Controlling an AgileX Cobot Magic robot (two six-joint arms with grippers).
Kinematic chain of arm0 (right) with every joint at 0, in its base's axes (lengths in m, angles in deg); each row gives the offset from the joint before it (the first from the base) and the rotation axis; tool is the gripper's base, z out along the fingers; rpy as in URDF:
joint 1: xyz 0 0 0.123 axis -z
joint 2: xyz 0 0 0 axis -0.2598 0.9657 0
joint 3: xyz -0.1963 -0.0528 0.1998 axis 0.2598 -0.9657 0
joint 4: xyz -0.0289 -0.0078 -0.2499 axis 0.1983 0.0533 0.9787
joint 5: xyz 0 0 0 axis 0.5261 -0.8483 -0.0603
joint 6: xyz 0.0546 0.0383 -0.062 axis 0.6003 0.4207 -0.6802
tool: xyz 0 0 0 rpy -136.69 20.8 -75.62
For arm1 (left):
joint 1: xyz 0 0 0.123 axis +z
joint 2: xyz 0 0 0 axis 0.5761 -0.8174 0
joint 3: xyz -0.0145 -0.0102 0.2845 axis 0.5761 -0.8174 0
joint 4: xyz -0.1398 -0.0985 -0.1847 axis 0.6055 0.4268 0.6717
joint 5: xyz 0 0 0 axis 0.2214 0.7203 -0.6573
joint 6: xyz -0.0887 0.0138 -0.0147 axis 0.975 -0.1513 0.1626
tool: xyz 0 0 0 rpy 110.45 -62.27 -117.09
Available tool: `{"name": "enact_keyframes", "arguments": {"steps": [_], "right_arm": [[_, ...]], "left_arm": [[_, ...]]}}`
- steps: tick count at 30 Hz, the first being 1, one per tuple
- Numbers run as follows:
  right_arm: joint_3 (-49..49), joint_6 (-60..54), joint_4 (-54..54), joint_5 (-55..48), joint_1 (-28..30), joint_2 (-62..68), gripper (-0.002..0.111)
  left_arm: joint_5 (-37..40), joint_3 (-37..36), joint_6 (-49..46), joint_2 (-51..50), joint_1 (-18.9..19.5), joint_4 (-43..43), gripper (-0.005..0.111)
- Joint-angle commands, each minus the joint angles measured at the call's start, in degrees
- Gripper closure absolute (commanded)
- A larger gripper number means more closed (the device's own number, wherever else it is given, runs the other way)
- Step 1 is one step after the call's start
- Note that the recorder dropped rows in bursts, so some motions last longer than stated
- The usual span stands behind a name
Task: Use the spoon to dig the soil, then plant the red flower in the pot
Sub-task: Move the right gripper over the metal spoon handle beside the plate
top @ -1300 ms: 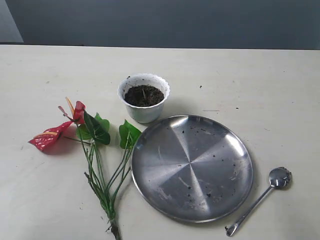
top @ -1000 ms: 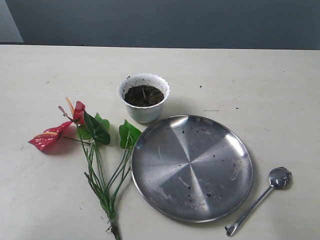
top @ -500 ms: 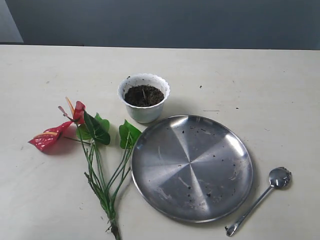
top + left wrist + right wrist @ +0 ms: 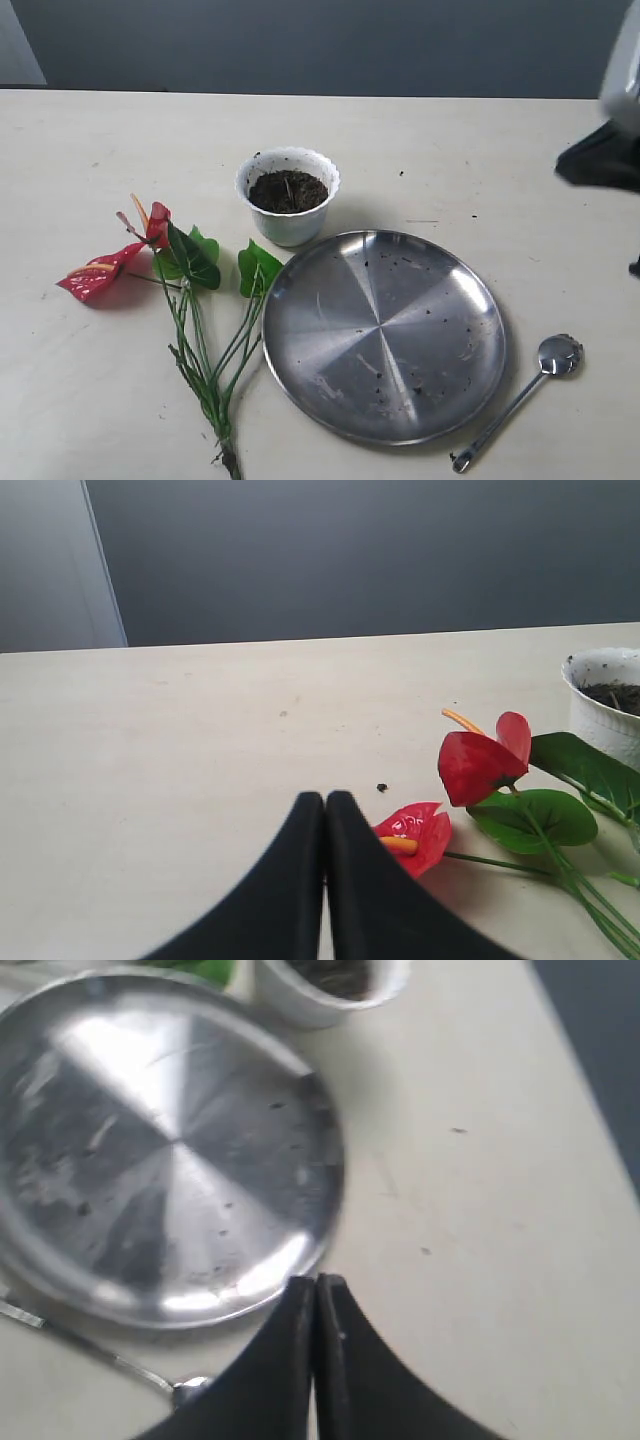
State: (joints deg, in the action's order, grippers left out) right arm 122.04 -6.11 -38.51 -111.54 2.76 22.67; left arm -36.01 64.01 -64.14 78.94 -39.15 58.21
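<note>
The white scalloped pot [image 4: 288, 228] stands behind the middle of the table, filled with dark soil [image 4: 288, 190]. To its left, the red flower [image 4: 160, 250] lies flat, stems pointing toward the near edge. At the near right, the silver spoon [image 4: 510, 405] lies beside the plate. In the left wrist view my left gripper [image 4: 324, 798] is shut and empty, just short of a red bloom [image 4: 415, 835]; the pot [image 4: 603, 705] is beyond it. My right gripper [image 4: 317, 1282] is shut and empty, hanging over the table above the spoon [image 4: 80, 1340]. The right arm [image 4: 605, 155] shows at the right edge.
A large round steel plate [image 4: 385, 335] with soil crumbs lies between the pot and the spoon, also seen in the right wrist view as the plate [image 4: 170, 1150]. Bare cream table [image 4: 480, 150] stretches behind it. A dark wall runs along the back.
The right arm has come into the exterior view at the right edge. The pot, flower, plate and spoon have not moved.
</note>
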Motion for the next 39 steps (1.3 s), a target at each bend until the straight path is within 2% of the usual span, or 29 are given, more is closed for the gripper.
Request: {"name": "enact_keyframes", "arguments": {"steps": [1, 7, 13, 18, 24, 30, 32, 39], "right_arm": [[0.4, -9.7, -0.3, -4.6, -4.3, 8.3, 0.109], [0.4, -9.4, 4.7, -7.0, -11.3, 15.0, 0.109], [0.4, -4.7, 11.2, -14.1, -16.9, 15.2, 0.109], [-2.0, -2.9, 12.3, -13.7, -20.0, 14.9, 0.109], [-8.3, -0.5, 16.2, -5.3, -20.3, 14.9, 0.109], [-11.2, 2.7, 16.9, -4.6, -20.3, 14.9, 0.109], [-11.2, 8.3, 16.9, -3.8, -20.3, 14.9, 0.109], [-11.2, 8.6, 17.5, -5.3, -20.3, 16.7, 0.106]], "left_arm": [[-0.5, 0.2, 0.0, -0.3, -0.3, 0.1, 0.105], [-0.5, 0.2, 0.0, -0.3, -0.3, 0.1, 0.105], [-0.5, 0.2, 0.0, -0.3, -0.3, 0.1, 0.105], [-0.5, 0.2, 0.0, -0.3, -0.3, 0.1, 0.105], [-0.5, 0.2, 0.0, -0.3, -0.3, 0.1, 0.105], [-0.5, 0.2, 0.0, -0.3, -0.3, 0.1, 0.105], [-0.5, 0.2, 0.0, -0.3, -0.3, 0.1, 0.105], [-0.5, 0.2, 0.0, -0.3, -0.3, 0.1, 0.105]]}}
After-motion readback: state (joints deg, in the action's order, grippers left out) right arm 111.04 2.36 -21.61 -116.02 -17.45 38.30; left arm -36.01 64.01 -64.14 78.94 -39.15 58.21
